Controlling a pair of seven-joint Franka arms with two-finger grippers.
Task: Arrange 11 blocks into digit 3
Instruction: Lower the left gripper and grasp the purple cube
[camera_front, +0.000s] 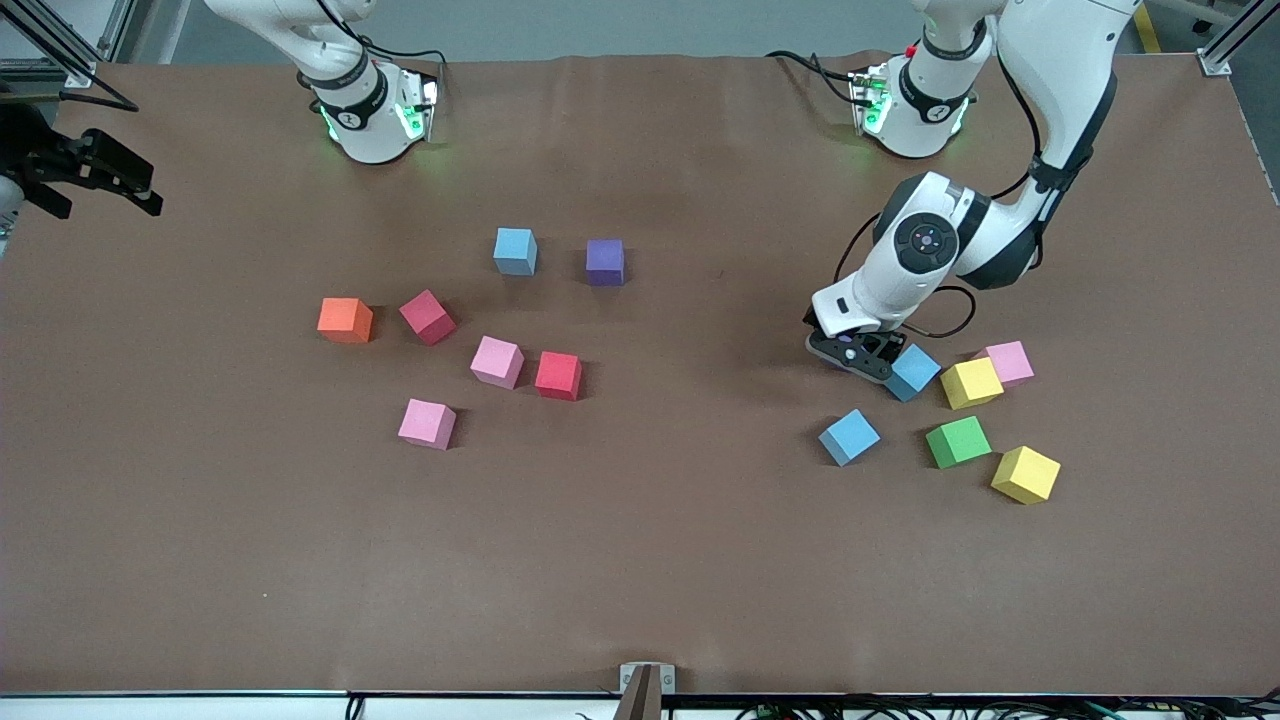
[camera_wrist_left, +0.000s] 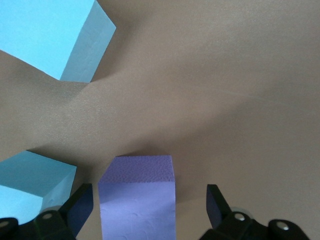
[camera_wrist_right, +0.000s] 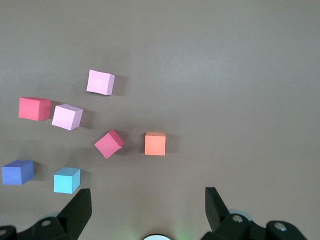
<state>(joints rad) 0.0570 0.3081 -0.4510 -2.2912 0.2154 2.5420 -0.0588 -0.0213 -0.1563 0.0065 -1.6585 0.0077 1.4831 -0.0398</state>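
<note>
Starting at the right arm's end of the bench (camera_front: 640, 560): the right claw (camera_front: 105, 200) hangs high over the bench's edge with its fingers spread and nothing between them. That arm is waiting, and its wrist view takes in the whole nearby scatter. Next come the orange cube (camera_front: 345, 320) and the crimson cube (camera_front: 428, 316), side by side but apart; neither belongs in the figure. Just past them sit a pink block (camera_front: 497, 361) nearly touching the red block (camera_front: 558, 375), and a second pink block (camera_front: 427, 423) nearer the front camera. Farther from it are a light blue block (camera_front: 515, 250) and a purple block (camera_front: 605, 262). Then there's a wide bare stretch, and no digit 3 is laid out anywhere; every block sits loose and turned its own way. Now the action: the left claw (camera_front: 862, 355) is down low at the left arm's end, jaws spread wide and straddling another purple block (camera_wrist_left: 137, 200), with clear gaps on both sides, so it's lined up but not yet pinching. I'd say it's about to grab this one first. A blue block (camera_front: 912, 372) crowds close beside one finger, which could get nudged. Around it lie a second blue block (camera_front: 849, 437), a yellow block (camera_front: 971, 383) touching a third pink block (camera_front: 1008, 362), the green block (camera_front: 958, 442) and a last yellow block (camera_front: 1025, 474). All are matte, soft-looking cubes of equal size.
</note>
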